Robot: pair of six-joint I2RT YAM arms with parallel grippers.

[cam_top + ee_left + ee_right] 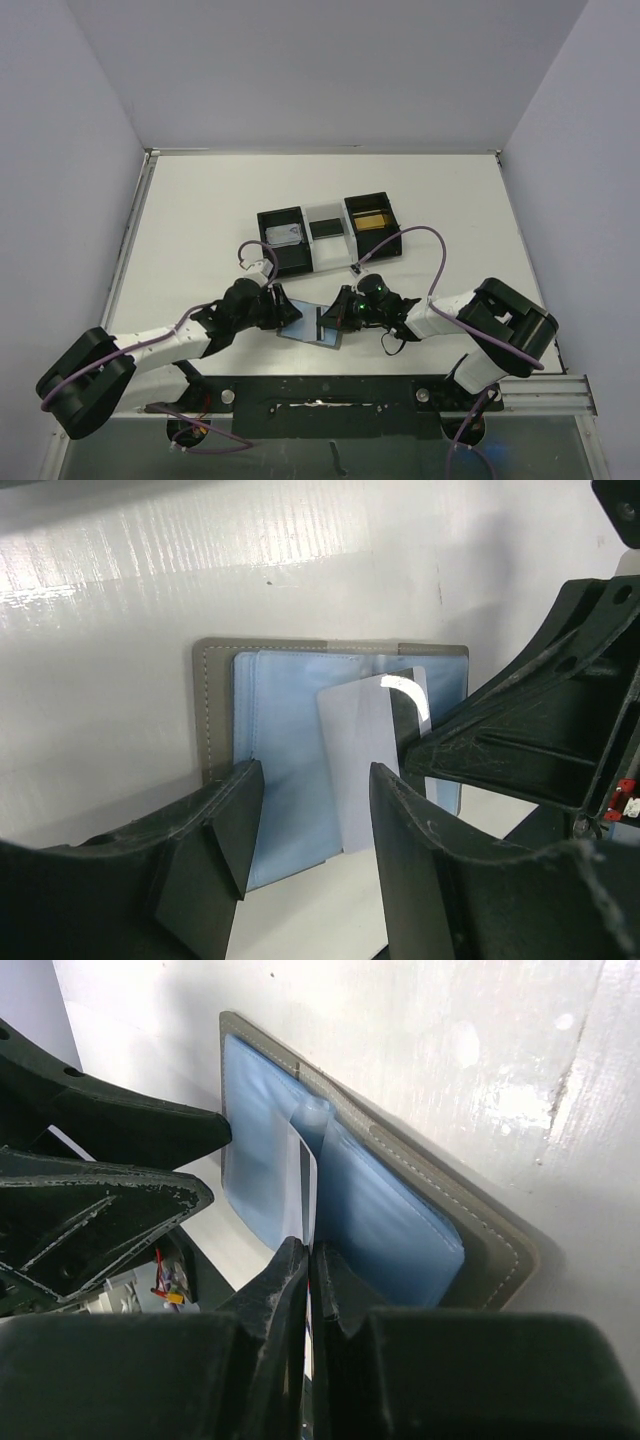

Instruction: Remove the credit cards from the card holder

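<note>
the card holder [312, 330] lies open on the table [200, 220], near edge, between both arms. left gripper [315, 790] fingers stand spread at its left side; right gripper [308, 1255] fingers, pressed together, pinch a white card [300, 1180].

On table [200, 220]: card holder [312, 327] before tray [330, 238]

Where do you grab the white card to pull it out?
Pinch the free end of the white card that pokes out of the blue pocket of the card holder, one jaw on each flat face, coming from that open side. It is thin, the rest tucked inside.
</note>
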